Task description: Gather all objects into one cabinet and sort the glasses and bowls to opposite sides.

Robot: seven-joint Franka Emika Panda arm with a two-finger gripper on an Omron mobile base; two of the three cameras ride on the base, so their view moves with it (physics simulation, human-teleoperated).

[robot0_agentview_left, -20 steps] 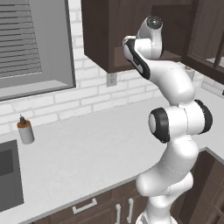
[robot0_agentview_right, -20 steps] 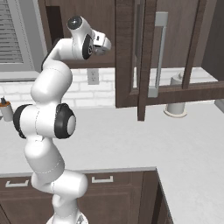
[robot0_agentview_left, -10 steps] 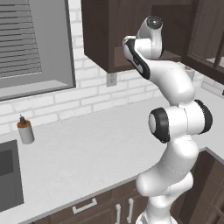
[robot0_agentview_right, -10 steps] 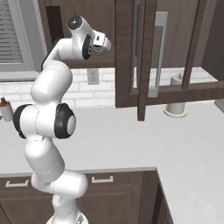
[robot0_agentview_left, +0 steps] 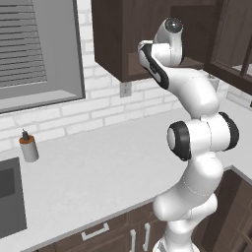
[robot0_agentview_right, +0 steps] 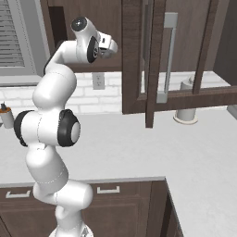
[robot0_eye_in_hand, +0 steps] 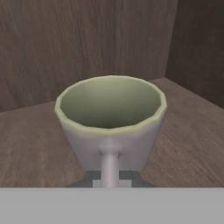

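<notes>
A pale grey-beige mug (robot0_eye_in_hand: 111, 118) stands upright on the dark wooden shelf (robot0_eye_in_hand: 30, 144) inside the wall cabinet (robot0_agentview_left: 123, 44), close to its back corner. A pale handle sticks out from the mug's near wall. My gripper (robot0_eye_in_hand: 110, 177) is right against that near side, its dark fingertips (robot0_eye_in_hand: 93, 177) close together on either side of the handle, shut on the mug. In the right base view my hand (robot0_agentview_right: 107, 45) reaches into the cabinet beside its open glass-paned door (robot0_agentview_right: 152, 60) with the grey bar handle (robot0_agentview_right: 168, 55). The blue cup and the red-brown bowl are out of view.
A second open door (robot0_agentview_left: 231, 44) hangs to the right of the arm. A pale cylinder (robot0_agentview_right: 186, 102) stands on the counter (robot0_agentview_right: 139, 143) behind the door. A small capped bottle (robot0_agentview_left: 28, 147) stands near the sink (robot0_agentview_left: 10, 197) at the far left.
</notes>
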